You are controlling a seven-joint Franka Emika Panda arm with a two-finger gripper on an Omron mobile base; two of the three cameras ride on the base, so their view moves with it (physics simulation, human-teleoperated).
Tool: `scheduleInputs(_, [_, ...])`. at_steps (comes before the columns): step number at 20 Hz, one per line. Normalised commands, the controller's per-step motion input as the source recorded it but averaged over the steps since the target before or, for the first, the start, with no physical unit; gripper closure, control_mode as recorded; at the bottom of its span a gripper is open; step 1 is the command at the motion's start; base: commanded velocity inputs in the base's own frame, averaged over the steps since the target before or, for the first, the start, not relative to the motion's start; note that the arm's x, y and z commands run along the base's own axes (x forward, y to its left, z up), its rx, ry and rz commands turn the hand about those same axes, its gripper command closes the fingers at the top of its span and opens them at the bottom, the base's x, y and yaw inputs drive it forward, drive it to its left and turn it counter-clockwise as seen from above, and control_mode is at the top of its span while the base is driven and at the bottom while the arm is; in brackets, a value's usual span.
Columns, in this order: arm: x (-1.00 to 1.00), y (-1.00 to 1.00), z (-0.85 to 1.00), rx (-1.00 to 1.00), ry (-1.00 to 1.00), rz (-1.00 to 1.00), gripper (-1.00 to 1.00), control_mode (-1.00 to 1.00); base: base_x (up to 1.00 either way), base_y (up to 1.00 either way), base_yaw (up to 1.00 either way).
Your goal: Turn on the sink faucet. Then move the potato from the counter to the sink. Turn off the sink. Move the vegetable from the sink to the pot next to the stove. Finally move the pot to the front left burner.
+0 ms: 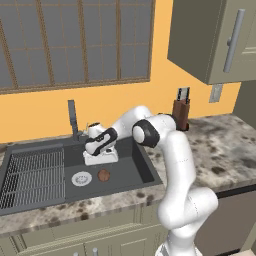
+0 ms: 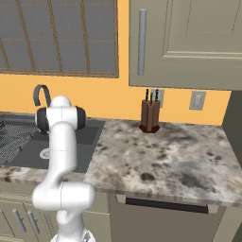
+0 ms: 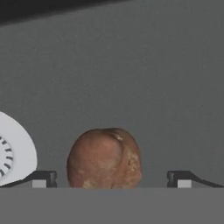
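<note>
The sink (image 1: 145,167) basin lies beneath the gripper (image 3: 111,178), whose jaws stand wide apart, holding nothing. The potato (image 3: 105,158) rests on the basin floor between the fingertips (image 3: 43,178), touching neither. The white drain (image 3: 13,151) sits just beside one fingertip.

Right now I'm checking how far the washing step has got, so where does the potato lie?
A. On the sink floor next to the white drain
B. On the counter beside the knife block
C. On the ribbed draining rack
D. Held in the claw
A: the potato rests on the dark floor of the sink beside the drain, with the open claw hanging above it, a fingertip on either side.
</note>
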Motion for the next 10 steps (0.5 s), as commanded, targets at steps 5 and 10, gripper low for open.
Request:
scheduleInputs(5, [0.01, 0.00, -0.31, 0.00, 0.09, 0.00, -1.00, -1.00, 0.00, 0.00, 0.00])
scheduleInputs(10, [0.00, 0.00, -0.23, 0.00, 0.07, 0.00, -1.00, -1.00, 0.00, 0.00, 0.00])
